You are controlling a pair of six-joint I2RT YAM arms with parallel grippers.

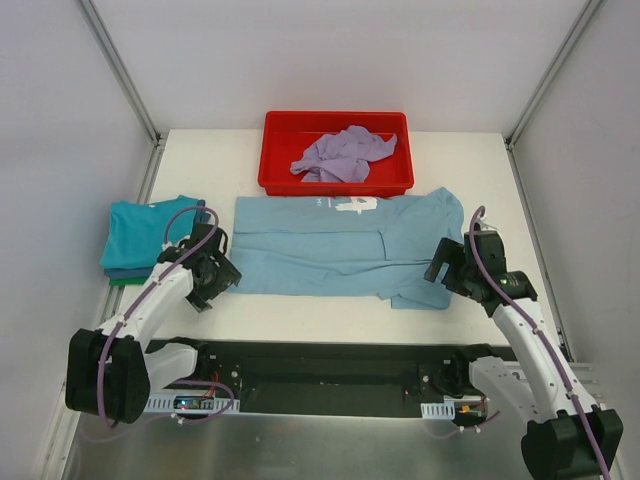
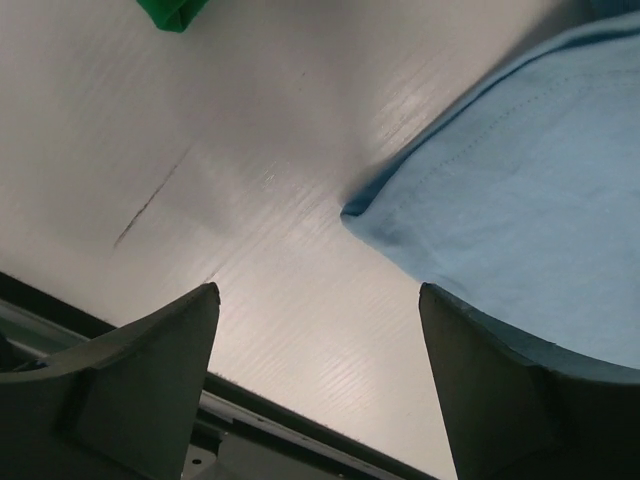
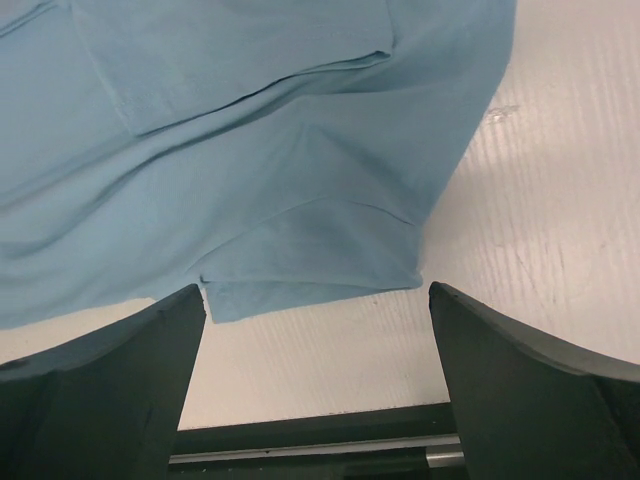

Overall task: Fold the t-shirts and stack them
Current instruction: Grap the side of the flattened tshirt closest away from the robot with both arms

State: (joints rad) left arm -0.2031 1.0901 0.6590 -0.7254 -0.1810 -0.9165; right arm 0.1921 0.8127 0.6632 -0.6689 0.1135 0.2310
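Observation:
A light blue t-shirt (image 1: 340, 248) with white lettering lies partly folded across the middle of the table. My left gripper (image 1: 212, 283) is open and empty just off its near left corner, which shows in the left wrist view (image 2: 520, 190). My right gripper (image 1: 440, 268) is open and empty at the shirt's near right sleeve (image 3: 300, 250). A folded stack with a teal shirt (image 1: 150, 232) on top lies at the left, a dark green edge (image 2: 172, 12) beneath it. A lavender shirt (image 1: 345, 155) lies crumpled in the red tray.
The red plastic tray (image 1: 335, 184) stands at the back centre. White walls with metal frame posts enclose the table. The black base rail (image 1: 320, 365) runs along the near edge between the arm bases.

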